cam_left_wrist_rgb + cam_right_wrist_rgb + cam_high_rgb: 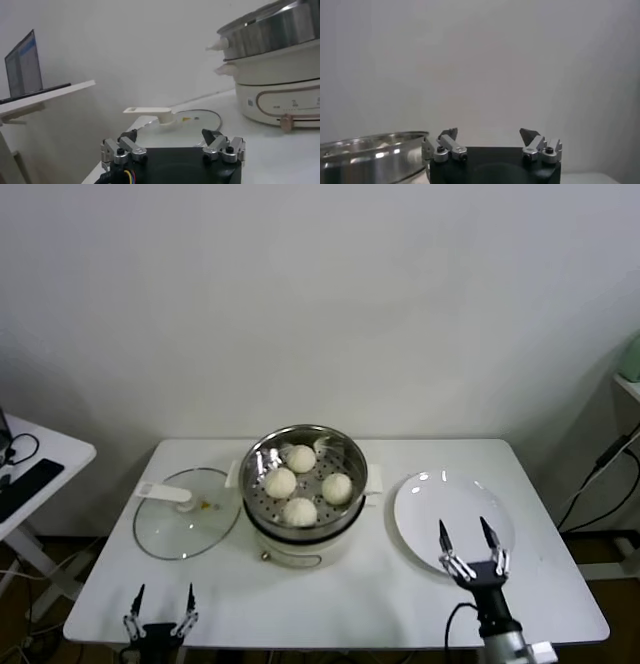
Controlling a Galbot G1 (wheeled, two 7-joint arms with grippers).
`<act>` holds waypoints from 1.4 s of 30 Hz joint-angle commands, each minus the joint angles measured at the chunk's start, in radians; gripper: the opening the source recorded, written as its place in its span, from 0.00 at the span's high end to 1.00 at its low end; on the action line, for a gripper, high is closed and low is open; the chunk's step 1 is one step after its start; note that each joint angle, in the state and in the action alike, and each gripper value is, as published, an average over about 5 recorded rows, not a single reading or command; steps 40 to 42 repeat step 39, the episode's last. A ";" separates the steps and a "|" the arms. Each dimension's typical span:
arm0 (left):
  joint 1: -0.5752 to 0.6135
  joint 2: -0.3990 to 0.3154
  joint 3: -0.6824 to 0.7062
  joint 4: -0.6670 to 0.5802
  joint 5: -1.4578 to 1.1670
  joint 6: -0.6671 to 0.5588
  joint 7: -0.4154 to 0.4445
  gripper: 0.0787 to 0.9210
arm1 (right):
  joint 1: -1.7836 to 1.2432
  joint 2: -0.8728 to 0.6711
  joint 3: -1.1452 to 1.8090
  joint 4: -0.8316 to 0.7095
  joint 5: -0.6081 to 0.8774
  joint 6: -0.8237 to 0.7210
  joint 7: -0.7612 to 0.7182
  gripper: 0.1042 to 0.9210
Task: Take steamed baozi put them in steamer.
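Note:
Several cream-white baozi lie inside the shiny steel steamer, which sits on a cream cooker base at the table's middle. In the left wrist view the steamer rises at the right side. My right gripper hovers open and empty above the near edge of the white plate. My left gripper hovers open and empty at the table's front left edge. The right wrist view shows the open right gripper and a part of the steamer rim.
A glass lid with a white handle lies flat left of the steamer, also in the left wrist view as the lid. A side table with a dark device stands at the far left. Cables hang at the right.

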 commanded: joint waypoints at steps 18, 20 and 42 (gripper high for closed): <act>0.008 -0.012 0.004 -0.018 -0.008 -0.005 0.000 0.12 | -0.176 0.088 -0.048 -0.091 -0.024 0.184 -0.014 0.12; 0.008 -0.013 0.004 -0.018 -0.008 -0.005 0.000 0.12 | -0.176 0.088 -0.052 -0.090 -0.026 0.184 -0.013 0.12; 0.010 -0.016 0.011 -0.026 -0.008 0.003 0.003 0.12 | -0.184 0.087 -0.070 -0.087 -0.027 0.184 -0.008 0.12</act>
